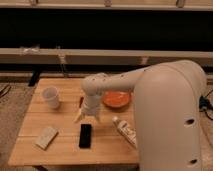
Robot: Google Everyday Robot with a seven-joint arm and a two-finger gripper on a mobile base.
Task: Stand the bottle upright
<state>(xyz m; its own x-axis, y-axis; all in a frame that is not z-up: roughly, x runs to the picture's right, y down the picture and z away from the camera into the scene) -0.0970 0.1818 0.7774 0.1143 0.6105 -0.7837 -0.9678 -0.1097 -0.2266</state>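
The bottle (125, 131) lies on its side on the wooden table (60, 120), near the front right, partly behind my big white arm. It is slim and whitish with a pale label. My gripper (87, 117) hangs over the table's middle, pointing down, a short way left of the bottle and just above a black phone (85, 135). Its fingers stand apart and hold nothing.
A translucent white cup (51, 96) stands at the left. A small dark red oblong object (81, 101) lies behind the gripper. An orange plate (117, 99) sits to the right of it. A pale flat block (46, 137) lies at the front left.
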